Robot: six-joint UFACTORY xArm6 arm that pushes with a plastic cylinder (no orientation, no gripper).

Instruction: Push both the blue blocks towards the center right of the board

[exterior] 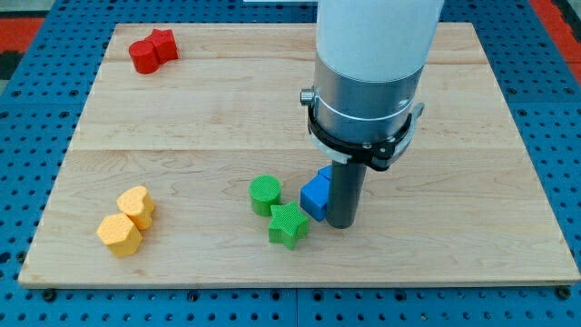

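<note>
— Blue blocks at lower centre, touching tip on its left; second mostly hidden behind the rod.
— No jaws here. Still early; next, circling left, shoving rightward.

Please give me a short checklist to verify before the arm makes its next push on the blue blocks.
1. My tip next to the blue cube: ok, just at its right.
2. Tip on the correct side for a rightward push: not ok.
3. Second blue block visible: partly, mostly hidden behind the rod.
4. Green star and green cylinder apart from the blue cube: not ok, the star is very close.
5. Yellow blocks and red blocks far away: ok.
</note>
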